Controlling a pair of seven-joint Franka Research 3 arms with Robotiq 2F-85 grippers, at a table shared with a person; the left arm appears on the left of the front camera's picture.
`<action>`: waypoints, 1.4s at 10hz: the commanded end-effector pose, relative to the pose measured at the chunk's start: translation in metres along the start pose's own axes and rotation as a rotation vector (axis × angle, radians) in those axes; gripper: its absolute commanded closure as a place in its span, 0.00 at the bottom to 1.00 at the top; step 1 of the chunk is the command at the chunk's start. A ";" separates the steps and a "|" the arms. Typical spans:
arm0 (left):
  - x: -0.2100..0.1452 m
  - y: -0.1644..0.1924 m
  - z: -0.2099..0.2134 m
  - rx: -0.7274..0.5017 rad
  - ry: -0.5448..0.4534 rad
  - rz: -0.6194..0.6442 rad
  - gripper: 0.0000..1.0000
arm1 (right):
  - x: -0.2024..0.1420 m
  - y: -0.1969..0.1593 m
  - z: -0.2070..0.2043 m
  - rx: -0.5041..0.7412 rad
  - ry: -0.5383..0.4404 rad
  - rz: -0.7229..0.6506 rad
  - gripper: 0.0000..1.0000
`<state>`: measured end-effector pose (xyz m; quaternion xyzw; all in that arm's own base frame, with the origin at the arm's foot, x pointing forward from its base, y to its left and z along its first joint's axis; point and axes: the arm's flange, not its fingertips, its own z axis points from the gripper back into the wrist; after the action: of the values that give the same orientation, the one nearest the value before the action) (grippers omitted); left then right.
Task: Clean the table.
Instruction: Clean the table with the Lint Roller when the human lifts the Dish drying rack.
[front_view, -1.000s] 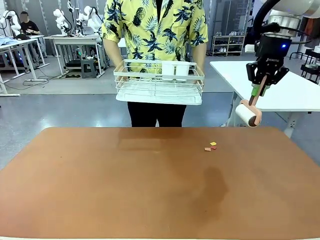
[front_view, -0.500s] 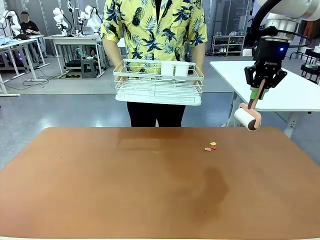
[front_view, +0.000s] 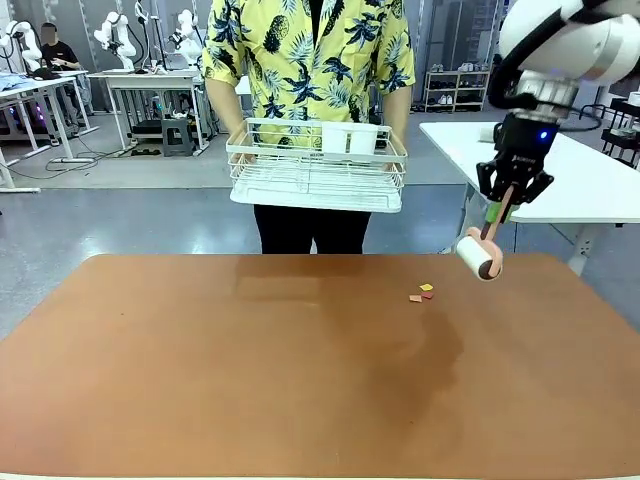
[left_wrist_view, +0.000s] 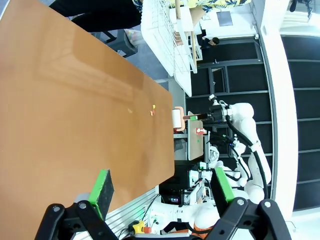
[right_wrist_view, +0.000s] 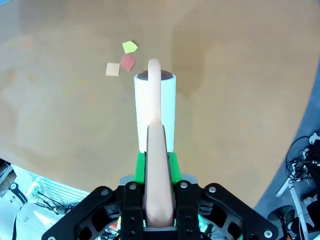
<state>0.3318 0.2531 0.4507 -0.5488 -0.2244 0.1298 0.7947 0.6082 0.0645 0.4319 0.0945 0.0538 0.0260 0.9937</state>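
The reddish-brown table spans the front view, with three small paper scraps in yellow, red and tan lying near its far right. My right gripper hangs above the table's far right edge, shut on the pink handle of a lint roller whose white roll dangles just right of the scraps. In the right wrist view the lint roller points down at the table beside the scraps. My left gripper is open over the table, holding nothing.
A person stands at the far side holding a white wire basket with white cups inside. A white-topped table stands at the back right, behind my right arm. A faint dark shadow of my right arm falls on the tabletop.
My right gripper has carried the lint roller leftward and slightly down, toward the scraps. The person has kept the basket at about the same height.
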 end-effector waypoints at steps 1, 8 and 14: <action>0.001 0.000 0.003 -0.027 -0.007 -0.016 0.00 | 0.018 0.005 -0.014 0.002 -0.008 0.000 0.79; 0.001 0.000 0.003 -0.027 -0.007 -0.016 0.00 | 0.033 -0.018 -0.061 0.057 -0.071 -0.044 0.79; 0.001 0.000 0.003 -0.027 -0.007 -0.016 0.00 | 0.028 -0.030 -0.104 0.075 -0.031 -0.088 0.79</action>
<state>0.3318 0.2531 0.4507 -0.5488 -0.2244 0.1298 0.7947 0.6364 0.0535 0.3504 0.1315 0.0374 -0.0241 0.9903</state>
